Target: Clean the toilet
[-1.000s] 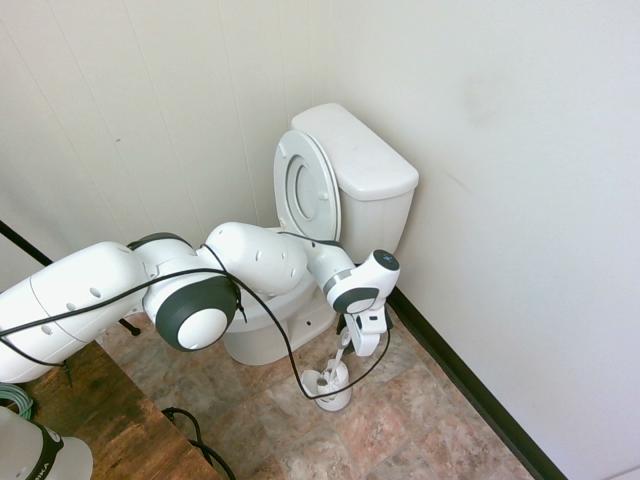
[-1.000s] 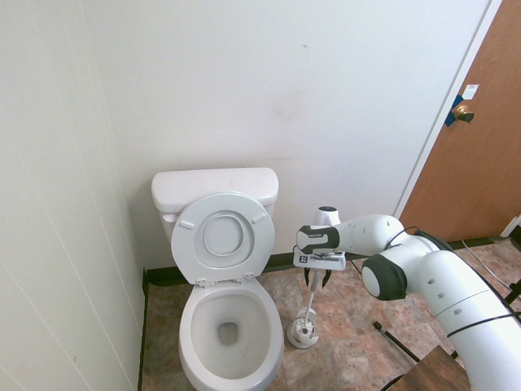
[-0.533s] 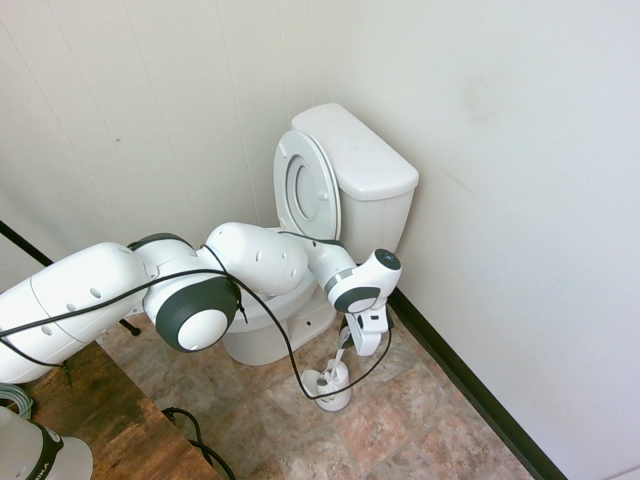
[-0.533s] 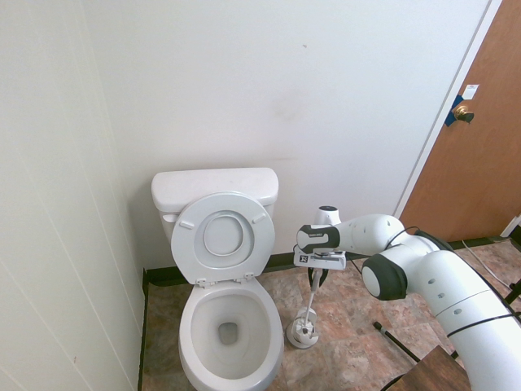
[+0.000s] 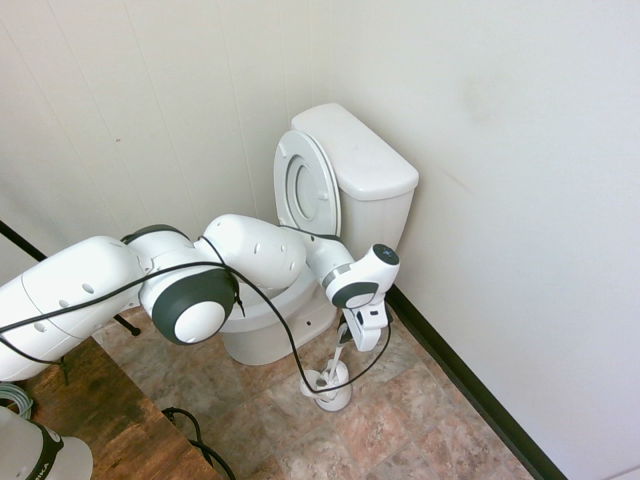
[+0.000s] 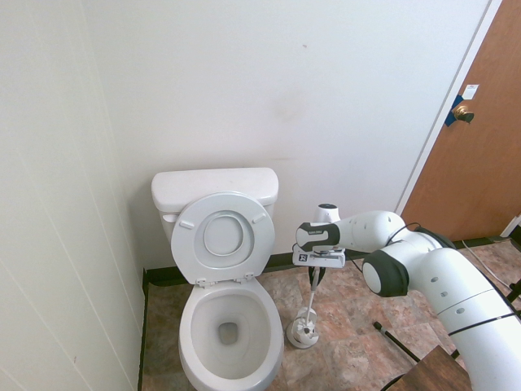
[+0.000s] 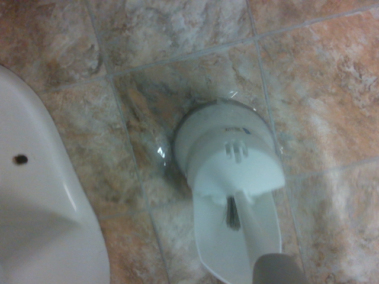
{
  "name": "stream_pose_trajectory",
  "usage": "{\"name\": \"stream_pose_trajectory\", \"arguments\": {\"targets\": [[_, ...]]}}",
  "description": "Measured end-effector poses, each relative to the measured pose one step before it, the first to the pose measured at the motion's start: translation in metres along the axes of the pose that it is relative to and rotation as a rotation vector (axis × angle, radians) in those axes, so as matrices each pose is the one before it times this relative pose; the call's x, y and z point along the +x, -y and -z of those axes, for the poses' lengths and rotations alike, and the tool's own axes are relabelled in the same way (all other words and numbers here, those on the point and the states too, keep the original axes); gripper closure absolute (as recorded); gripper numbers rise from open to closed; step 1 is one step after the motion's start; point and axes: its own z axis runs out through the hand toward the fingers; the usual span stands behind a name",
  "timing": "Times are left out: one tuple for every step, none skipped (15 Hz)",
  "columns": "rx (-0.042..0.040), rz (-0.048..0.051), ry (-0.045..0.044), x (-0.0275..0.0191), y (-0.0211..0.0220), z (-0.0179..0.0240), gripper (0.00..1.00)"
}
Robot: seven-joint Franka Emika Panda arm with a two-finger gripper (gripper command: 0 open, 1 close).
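The white toilet (image 6: 214, 186) stands against the wall with its lid and seat raised and its bowl (image 6: 195, 314) open; its tank (image 5: 360, 160) and base (image 7: 41, 195) also show. To the right of the bowl, a white brush holder (image 6: 304, 332) (image 5: 329, 386) (image 7: 228, 154) stands on the tile floor with a brush in it. The thin brush handle (image 6: 311, 300) (image 5: 339, 360) rises from the holder. My gripper (image 6: 316, 278) (image 5: 347, 344) points down and is shut on the top of that handle.
A brown door (image 6: 472, 138) with a knob is at the right. A dark baseboard (image 5: 470, 390) runs along the wall. A wooden table corner (image 5: 100, 410) sits near the arm's base. A white wall panel (image 6: 65, 204) closes in the toilet's left side.
The fingers were spread around the brush handle one second ago and are now closed on it. The wrist has risen slightly; the brush is still in its holder.
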Motion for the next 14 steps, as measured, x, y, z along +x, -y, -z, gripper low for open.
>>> {"name": "stream_pose_trajectory", "arguments": {"targets": [[0.00455, 0.01029, -0.00626, -0.00561, -0.00216, 0.00275, 1.0], [0.00415, 0.01005, -0.00638, -0.00649, -0.00242, 0.00216, 1.0], [0.00303, 0.00939, -0.00611, -0.00765, -0.0025, 0.00155, 1.0], [0.00435, 0.00854, -0.00682, -0.00734, -0.00245, 0.00197, 1.0], [0.00641, 0.01052, -0.00705, -0.00695, -0.00274, 0.00374, 1.0], [0.00633, 0.00809, -0.00493, -0.00568, -0.00335, 0.00598, 1.0], [0.00804, 0.00504, -0.00478, -0.00352, -0.00406, 0.00966, 1.0], [0.0084, 0.00229, -0.00404, -0.00147, -0.00396, 0.01481, 1.0], [0.00932, 0.00038, -0.0045, -0.00076, -0.00474, 0.01881, 1.0], [0.00974, 0.00181, -0.00533, -0.00104, -0.00565, 0.02198, 1.0], [0.0042, 0.00526, -0.00387, -0.00251, -0.00664, 0.01993, 1.0], [0.00138, 0.00972, -0.00398, -0.00391, -0.00746, 0.01959, 1.0], [0.00305, 0.01254, -0.00552, -0.0053, -0.00748, 0.01964, 1.0], [0.00629, 0.01461, -0.00563, -0.00716, -0.00792, 0.02038, 1.0]]}}
